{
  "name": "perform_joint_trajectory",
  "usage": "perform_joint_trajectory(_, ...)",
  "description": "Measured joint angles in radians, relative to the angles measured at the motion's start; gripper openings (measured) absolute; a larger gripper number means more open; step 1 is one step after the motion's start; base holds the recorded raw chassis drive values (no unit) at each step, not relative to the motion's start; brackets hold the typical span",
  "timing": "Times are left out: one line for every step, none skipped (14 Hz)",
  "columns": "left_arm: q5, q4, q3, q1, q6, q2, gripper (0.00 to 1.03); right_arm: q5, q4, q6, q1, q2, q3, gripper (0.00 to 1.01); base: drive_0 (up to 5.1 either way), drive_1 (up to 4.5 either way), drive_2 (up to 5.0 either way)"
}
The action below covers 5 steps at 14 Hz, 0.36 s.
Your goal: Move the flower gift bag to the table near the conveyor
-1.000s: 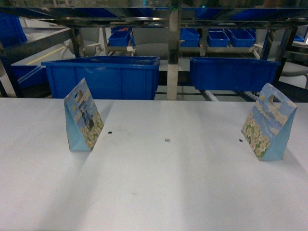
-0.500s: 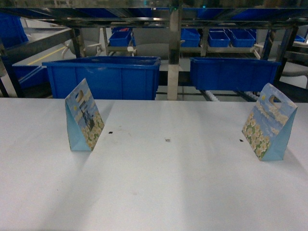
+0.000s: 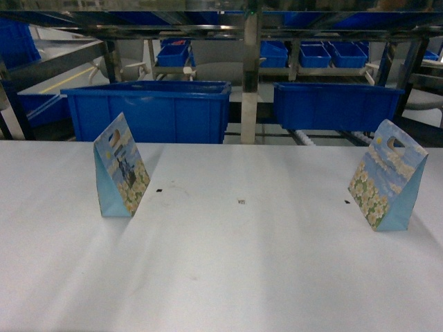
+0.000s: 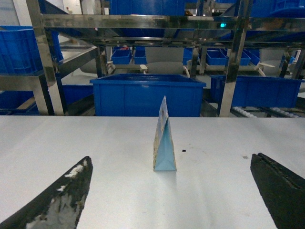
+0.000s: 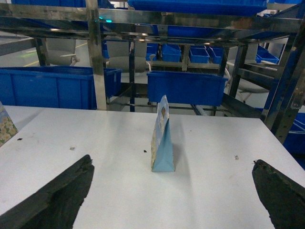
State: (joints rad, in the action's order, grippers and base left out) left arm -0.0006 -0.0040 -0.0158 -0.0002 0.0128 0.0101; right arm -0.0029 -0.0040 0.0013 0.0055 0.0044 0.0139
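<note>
A: Bags first, how many do you count?

B: Two gift bags stand on the table (image 3: 228, 277). The left gift bag (image 3: 120, 168) is near the left side, the right gift bag (image 3: 387, 176) is near the right edge of the head view. They are well apart, with bare white surface between them.

A: And behind the table?

B: The conveyor (image 3: 249, 76), a steel rack. Two large blue bins sit on it just behind the far edge of the table: the left bin (image 3: 149, 109) and the right bin (image 3: 336, 104). Several smaller blue bins (image 3: 315, 54) stand deeper in the rack; I cannot count them exactly.

A: How do the bags look?

B: Both are upright, wedge-shaped, light blue on the narrow side. The printed face shows sky above and white flowers below. The right one has a cut-out handle near the top. A few small dark specks (image 3: 241, 202) lie on the table between the bags.

A: The jaws?

B: The left gripper (image 4: 171, 200) has its jaws wide apart and holds nothing; the left bag stands ahead of it, centred between them. The right gripper (image 5: 171, 200) is the same, jaws spread wide and holding nothing, with the right bag ahead in the middle. Neither touches a bag.
</note>
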Motion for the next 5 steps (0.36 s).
perform_joint_trajectory(0.0, 0.0, 0.0, 0.0, -0.001, 0.0, 0.97, 0.0, 0.0, 0.0, 0.0, 0.0, 0.0, 0.97, 0.0, 0.0, 0.0)
perform_joint_trajectory(0.0, 0.0, 0.0, 0.0, -0.002, 0.0, 0.98, 0.0, 0.0, 0.0, 0.0, 0.0, 0.0, 0.98, 0.0, 0.0, 0.0)
perform_joint_trajectory(0.0, 0.0, 0.0, 0.0, -0.002, 0.0, 0.98, 0.0, 0.0, 0.0, 0.0, 0.0, 0.0, 0.98, 0.0, 0.0, 0.0)
perform_joint_trajectory(0.0, 0.0, 0.0, 0.0, -0.002, 0.0, 0.98, 0.0, 0.0, 0.0, 0.0, 0.0, 0.0, 0.98, 0.0, 0.0, 0.0)
perform_joint_trajectory(0.0, 0.0, 0.0, 0.0, -0.002, 0.0, 0.98, 0.0, 0.0, 0.0, 0.0, 0.0, 0.0, 0.98, 0.0, 0.0, 0.0)
